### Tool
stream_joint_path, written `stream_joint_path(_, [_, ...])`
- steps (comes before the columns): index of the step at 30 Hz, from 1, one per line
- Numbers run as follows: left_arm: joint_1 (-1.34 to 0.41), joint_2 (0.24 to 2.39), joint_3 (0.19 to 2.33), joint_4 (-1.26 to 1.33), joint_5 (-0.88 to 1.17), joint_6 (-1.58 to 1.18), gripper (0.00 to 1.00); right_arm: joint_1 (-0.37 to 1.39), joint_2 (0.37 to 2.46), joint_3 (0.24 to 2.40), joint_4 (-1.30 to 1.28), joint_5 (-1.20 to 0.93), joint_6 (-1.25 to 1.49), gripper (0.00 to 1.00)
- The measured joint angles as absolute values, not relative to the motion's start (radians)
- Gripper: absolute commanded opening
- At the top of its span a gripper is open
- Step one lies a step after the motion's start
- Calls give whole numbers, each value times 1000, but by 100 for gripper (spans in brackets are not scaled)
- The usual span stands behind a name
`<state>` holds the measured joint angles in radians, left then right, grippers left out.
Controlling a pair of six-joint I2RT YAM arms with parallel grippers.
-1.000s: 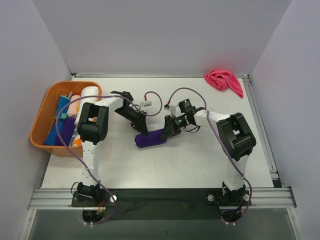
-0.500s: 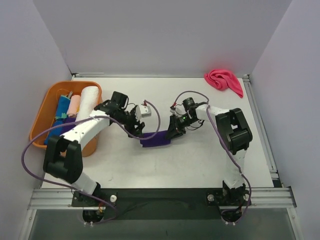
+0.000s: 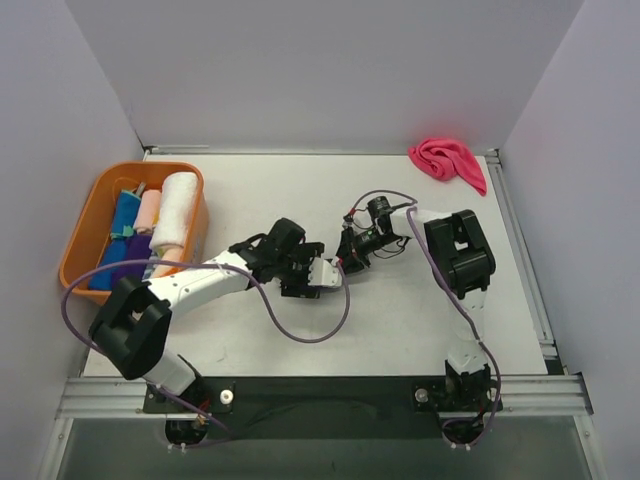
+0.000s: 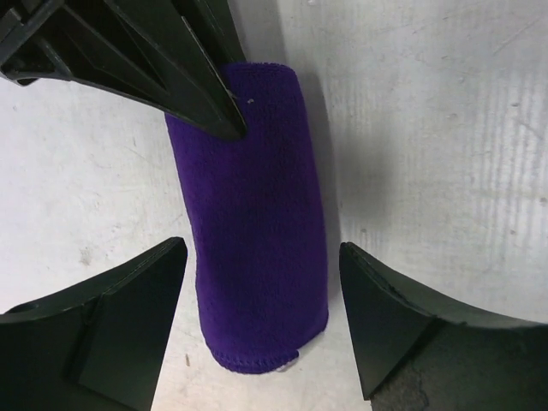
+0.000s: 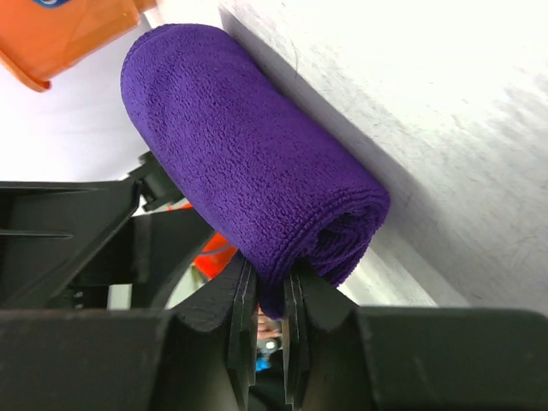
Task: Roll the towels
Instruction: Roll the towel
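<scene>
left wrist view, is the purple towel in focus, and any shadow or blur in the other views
Left wrist: towel fairly sharp, a dark shadow band along one side. Right wrist: towel fibres crisp, basket corner blurred. Top: even light, only faint shadows on the table.

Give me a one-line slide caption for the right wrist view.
Right pincer shut on the end of a rolled purple towel on the white table, orange basket corner behind.
</scene>
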<state>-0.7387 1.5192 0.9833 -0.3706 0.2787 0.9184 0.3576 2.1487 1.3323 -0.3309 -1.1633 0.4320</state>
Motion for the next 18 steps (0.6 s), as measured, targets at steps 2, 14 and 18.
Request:
stream_joint_path(2, [-745, 1545, 985, -346, 262, 947, 83, 353, 2157, 1333, -332, -1180, 445, 0])
stream_joint_path(14, [-742, 1693, 996, -272, 237, 1049, 71, 322, 2218, 1377, -343, -1251, 501, 0])
stream_joint_path(18, [-725, 1768, 1060, -271, 236, 1052, 56, 313, 2238, 1402, -348, -1272, 520, 0])
